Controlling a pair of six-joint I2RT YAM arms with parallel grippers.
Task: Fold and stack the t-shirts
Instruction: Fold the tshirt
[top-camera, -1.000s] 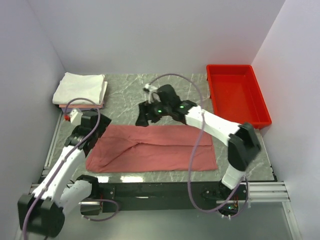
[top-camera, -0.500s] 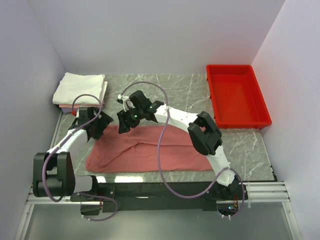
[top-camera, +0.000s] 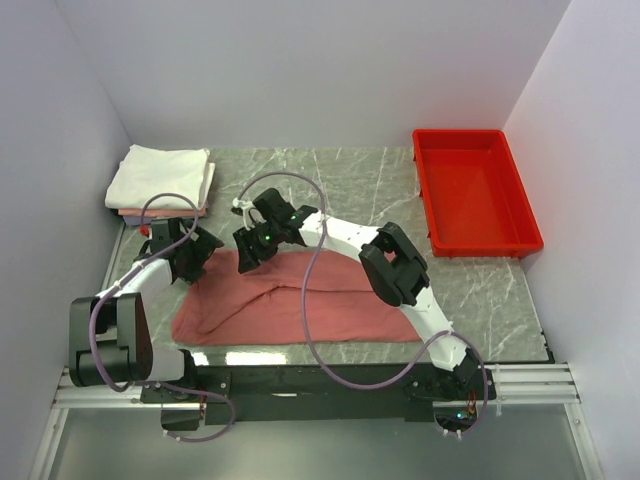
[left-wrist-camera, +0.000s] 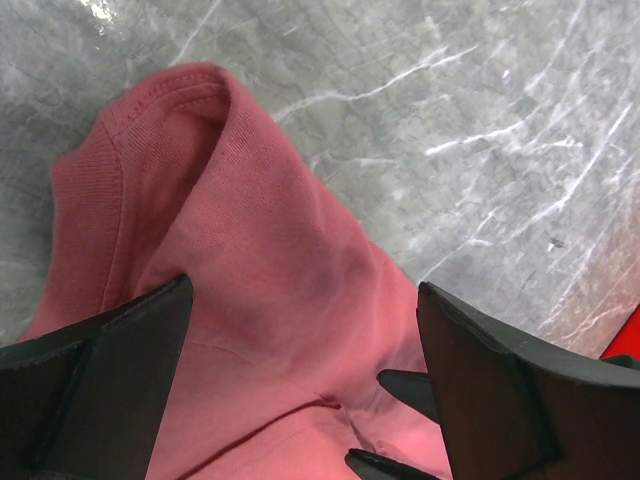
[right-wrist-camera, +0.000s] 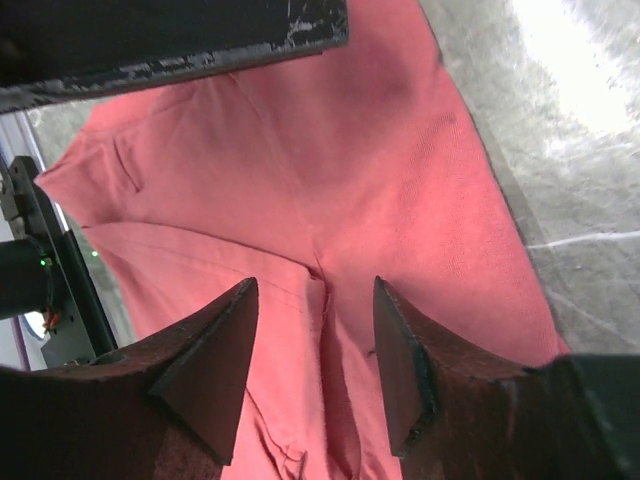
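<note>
A dusty salmon-red t-shirt (top-camera: 320, 300) lies spread flat across the front of the table. Its back left corner (left-wrist-camera: 200, 180) sits under my left gripper (left-wrist-camera: 303, 300), whose jaws stand wide open over the cloth. My right gripper (right-wrist-camera: 314, 300) hovers just to the right of it (top-camera: 247, 258), jaws apart astride a raised fold seam (right-wrist-camera: 322, 330) of the same shirt, with nothing pinched. The right gripper's black fingertips (left-wrist-camera: 405, 385) show in the left wrist view. Folded white and pale pink t-shirts (top-camera: 160, 178) are stacked at the back left.
A rigid red plastic tray (top-camera: 475, 190) stands at the back right. Bare marble table (top-camera: 350, 180) lies behind the shirt. The walls close in on the left, back and right. Both grippers are within a hand's width of each other.
My right gripper has slid left along the shirt's back edge and its jaws have narrowed. My left arm has lowered its gripper over the shirt's back left corner.
</note>
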